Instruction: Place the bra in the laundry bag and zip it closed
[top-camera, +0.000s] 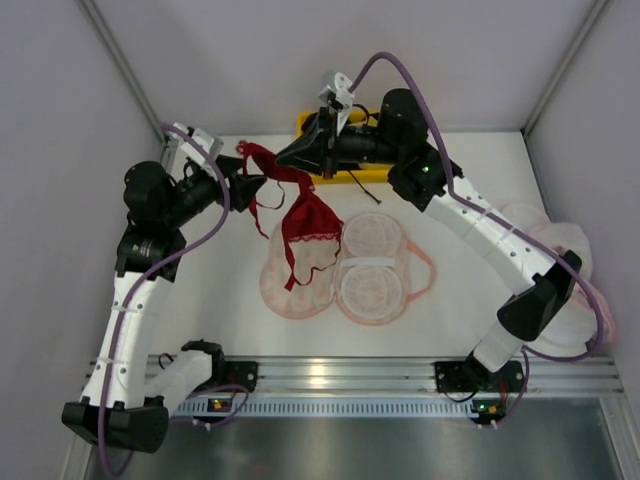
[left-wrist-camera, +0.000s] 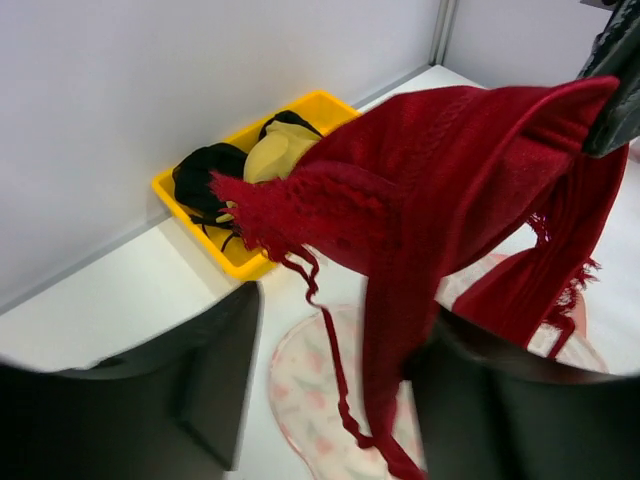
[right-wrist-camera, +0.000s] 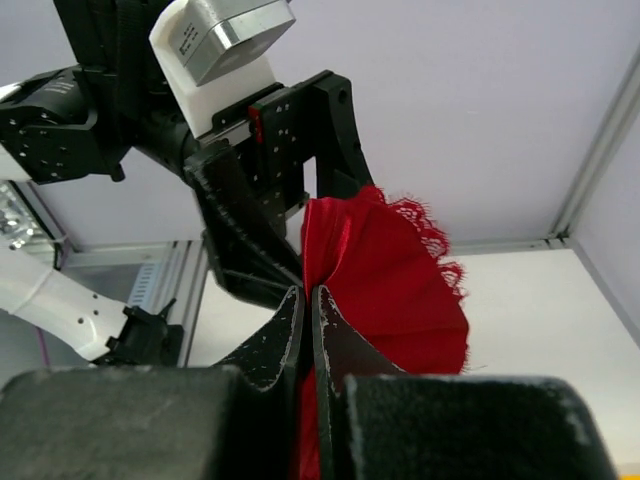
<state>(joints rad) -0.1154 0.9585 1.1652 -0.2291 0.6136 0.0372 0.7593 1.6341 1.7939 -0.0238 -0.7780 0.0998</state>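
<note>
- Overhead, the left arm (top-camera: 135, 300) rises from the near left corner and bends inward, with the left claw (top-camera: 258, 185) pointing right at the back of the table (top-camera: 200, 300).
- Its fingers (left-wrist-camera: 200, 380) are spread wide, and the red cloth hangs between them.
- The right arm (top-camera: 490, 235) stretches from the near right corner across to the back, and the right claw (top-camera: 285, 158) points left, tip to tip with the other one.
- The right claw is pressed together, pinching one end of the bra (top-camera: 310, 220).
- The bra hangs in the air from that pinch, and its lower cup droops above the laundry bag (top-camera: 372, 265).
- The laundry bag lies opened flat mid-table, both lobes showing.
- A yellow tray (left-wrist-camera: 240, 265) by the back wall holds black bras (left-wrist-camera: 205, 175) and a yellow bra (left-wrist-camera: 275, 150).
- White bags (top-camera: 560, 245) lie at the right edge.
</note>
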